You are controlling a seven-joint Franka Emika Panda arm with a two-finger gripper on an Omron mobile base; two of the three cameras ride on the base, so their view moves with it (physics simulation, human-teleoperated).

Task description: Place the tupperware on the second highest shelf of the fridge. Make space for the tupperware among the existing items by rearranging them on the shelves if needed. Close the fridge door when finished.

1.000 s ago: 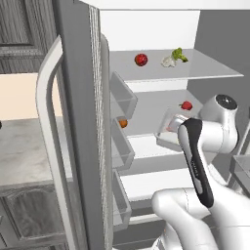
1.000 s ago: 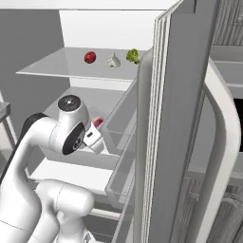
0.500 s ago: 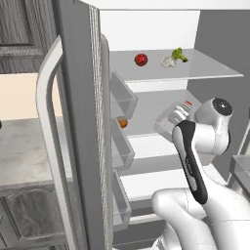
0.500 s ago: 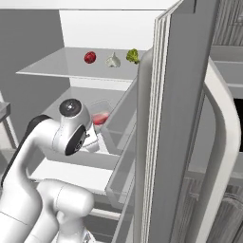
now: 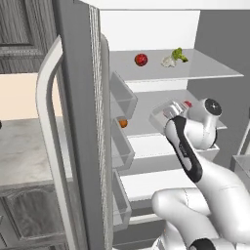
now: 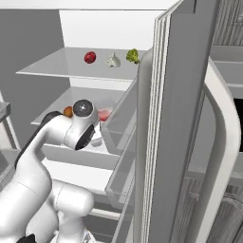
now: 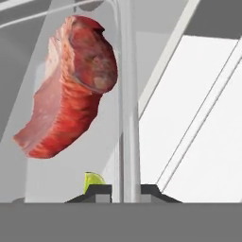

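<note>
The tool (image 7: 121, 191) is pinching the clear wall of the tupperware (image 7: 71, 94), its two tips closed on that thin edge, with the pinkish-red food and a yellow bit lying just ahead inside. In the left base view the tupperware (image 5: 166, 111) is hovering at the front of the second highest shelf (image 5: 146, 110), with a red fruit (image 5: 187, 104) just behind it. Above, the top shelf is carrying a red fruit (image 5: 141, 59), a white bulb (image 5: 168, 61) and a green vegetable (image 5: 179, 54), so the tub's way is lying straight inward, I judge.
</note>
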